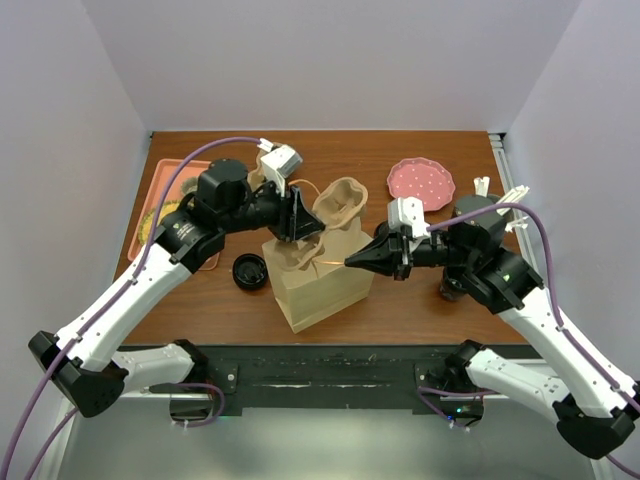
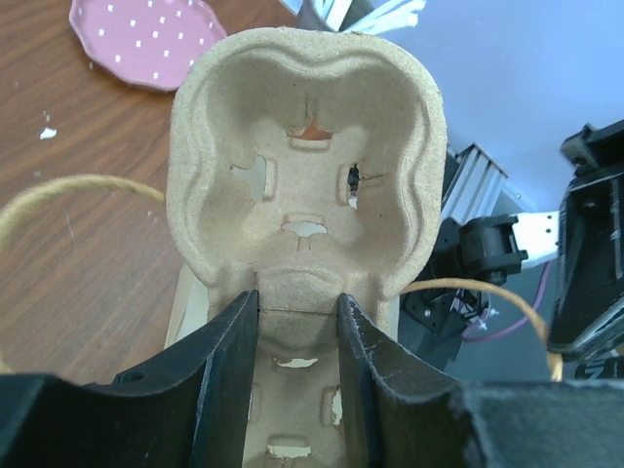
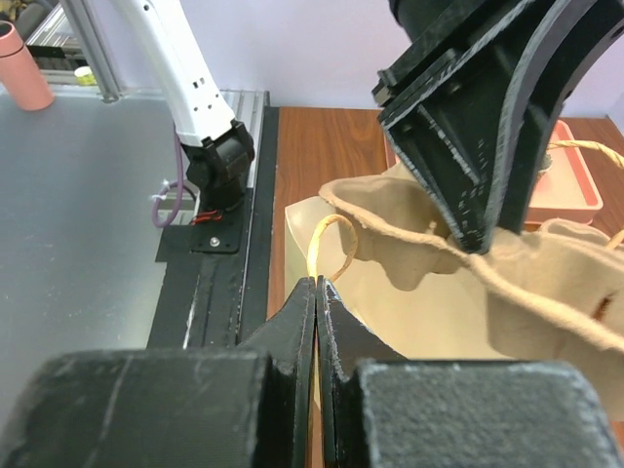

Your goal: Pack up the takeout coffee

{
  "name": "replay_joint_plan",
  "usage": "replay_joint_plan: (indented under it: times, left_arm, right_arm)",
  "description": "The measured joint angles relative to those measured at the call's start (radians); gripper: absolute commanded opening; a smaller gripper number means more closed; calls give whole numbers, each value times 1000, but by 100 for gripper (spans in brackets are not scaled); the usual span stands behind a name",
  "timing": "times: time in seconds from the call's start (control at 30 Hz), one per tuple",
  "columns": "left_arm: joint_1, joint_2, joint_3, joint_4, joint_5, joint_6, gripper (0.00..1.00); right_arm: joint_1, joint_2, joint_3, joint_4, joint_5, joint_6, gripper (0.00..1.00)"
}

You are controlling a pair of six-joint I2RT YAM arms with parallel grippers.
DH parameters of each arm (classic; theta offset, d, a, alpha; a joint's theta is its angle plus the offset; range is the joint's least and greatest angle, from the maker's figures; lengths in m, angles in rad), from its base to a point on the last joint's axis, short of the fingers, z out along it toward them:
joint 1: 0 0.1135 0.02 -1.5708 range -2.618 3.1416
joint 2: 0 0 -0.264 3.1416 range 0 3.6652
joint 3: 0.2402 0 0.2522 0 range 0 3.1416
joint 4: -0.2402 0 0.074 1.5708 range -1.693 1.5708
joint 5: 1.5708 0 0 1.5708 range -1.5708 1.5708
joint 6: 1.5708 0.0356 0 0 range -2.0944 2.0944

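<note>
We had the left gripper (image 2: 297, 317) clenched on the middle ridge of the pulp carrier (image 2: 307, 146), with one finger on each side. In this way the carrier was held roughly flat, and its lower part was in the mouth of the paper bag (image 1: 320, 298). We judge that it was held so to go into the opening lying flat.

The right gripper (image 3: 318, 292) was fully closed. As far as we could see, it pinched the twine handle (image 3: 324, 239) at the 3 o'clock side of the bag, probably to stop the bag from sliding or folding.

The takeout coffee (image 1: 249, 272) stood alone on the table at 9 o'clock from the bag, near it but not touching, with its lid on and no gripper on it. So it was not yet packed. The pink plate (image 1: 421, 180) lay at 1 o'clock, well apart.
</note>
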Motion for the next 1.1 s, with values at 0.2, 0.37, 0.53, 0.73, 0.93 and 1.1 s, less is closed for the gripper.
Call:
replay_joint_plan:
  times: [0.2,0.37,0.53,0.73,0.93,1.1]
  left_arm:
    - [0,-6,-26,97,23,-17,0]
    - [0,-8,-72,120,37,-16,0]
    - [0,-15,-82,80,34,11,0]
    - [0,-46,-82,-32,10,79,0]
    - [0,-46,-74,-134,-19,131,0]
    - [0,-42,-74,-169,-22,149,0]
  right_arm:
    - [0,0,0,0,1,0,0]
    - [0,-1,0,0,2,1,0]
    - [0,-5,0,1,14,3,0]
    - [0,-13,-1,1,38,3,0]
    - [0,-14,-8,1,58,3,0]
    - [0,-18,-13,1,66,16,13]
